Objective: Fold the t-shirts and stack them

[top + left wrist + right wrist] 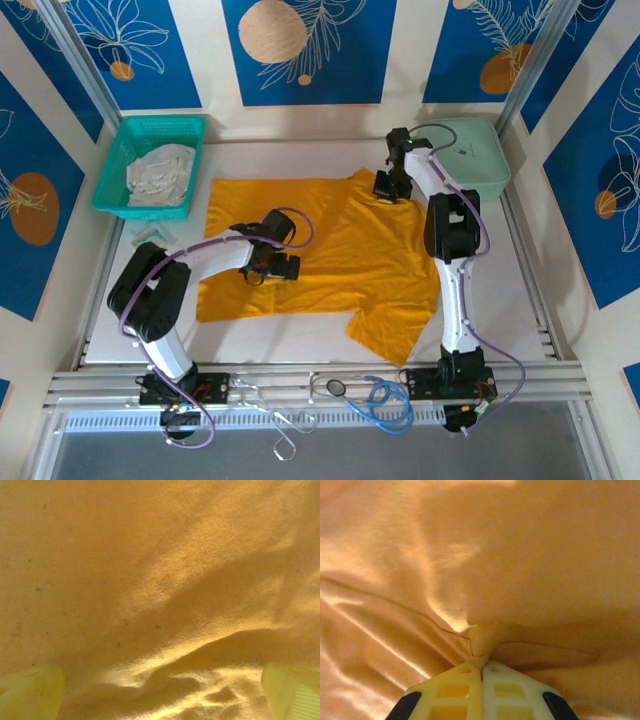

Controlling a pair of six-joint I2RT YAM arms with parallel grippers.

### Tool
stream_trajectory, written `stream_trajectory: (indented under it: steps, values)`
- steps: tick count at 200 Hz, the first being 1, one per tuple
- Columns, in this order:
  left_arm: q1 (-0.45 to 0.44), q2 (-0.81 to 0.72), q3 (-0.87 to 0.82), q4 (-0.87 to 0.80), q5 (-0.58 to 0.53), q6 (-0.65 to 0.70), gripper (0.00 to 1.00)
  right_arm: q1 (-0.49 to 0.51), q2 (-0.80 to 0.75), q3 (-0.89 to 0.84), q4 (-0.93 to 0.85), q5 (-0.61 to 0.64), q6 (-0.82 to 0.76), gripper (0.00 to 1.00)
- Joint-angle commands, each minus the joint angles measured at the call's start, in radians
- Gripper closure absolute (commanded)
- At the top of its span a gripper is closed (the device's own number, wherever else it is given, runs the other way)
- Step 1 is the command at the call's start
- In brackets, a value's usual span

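The white table [520,300] carries everything. The orange t-shirt [340,250] is the biggest thing on it. It lies spread flat in the middle of the table, with one sleeve pointing to the near edge and the other to the far side. Its cloth shows some soft wrinkles.

Beyond the far right corner of the t-shirt stands the mint-green case [478,152], near the far sleeve. Beyond the far left corner of the t-shirt sits the teal basket [112,175], apart from the orange cloth. The pale whitish garment [160,175] lies crumpled inside this basket.

The right gripper [388,190] is at the far edge of the t-shirt, by the far sleeve. In the right wrist view its two fingers [460,690] are pressed together, and a small pinch of orange cloth is caught at their tips, drawn up into a ridge.

The left gripper [258,272] is low over the left half of the t-shirt. In the left wrist view its fingertips [30,695] stand wide apart, with only wrinkled orange cloth between them and nothing held. Whether they touch the cloth cannot be told.
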Motion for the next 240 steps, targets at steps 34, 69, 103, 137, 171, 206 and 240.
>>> stream_trajectory:
  steps: [34, 69, 103, 137, 171, 206, 240]
  values:
    - [-0.003, 0.016, -0.012, 0.018, 0.006, -0.006, 0.0, 0.109, -0.239, -0.318, 0.093, 0.072, 0.157, 1.0]
    - [-0.003, 0.028, -0.011, 0.025, 0.011, -0.003, 0.0, 0.179, -0.281, -0.458, 0.146, 0.045, 0.264, 0.87]
    - [-0.003, 0.049, -0.006, 0.032, 0.018, -0.003, 0.0, 0.239, -0.315, -0.505, 0.155, 0.019, 0.3, 0.67]
    - [-0.002, 0.05, -0.005, 0.033, 0.018, 0.001, 0.0, 0.211, -0.396, -0.432, 0.083, 0.08, 0.259, 0.57]
    - [-0.003, 0.059, -0.003, 0.039, 0.026, 0.0, 0.0, 0.142, -0.363, -0.258, 0.027, 0.075, 0.151, 0.53]
    - [-0.004, 0.061, -0.003, 0.041, 0.029, -0.004, 0.0, 0.11, -0.12, 0.053, -0.069, 0.01, 0.013, 0.68]
    - [-0.003, 0.066, -0.006, 0.035, 0.023, -0.003, 0.0, 0.108, 0.098, 0.317, -0.123, -0.017, -0.055, 0.68]
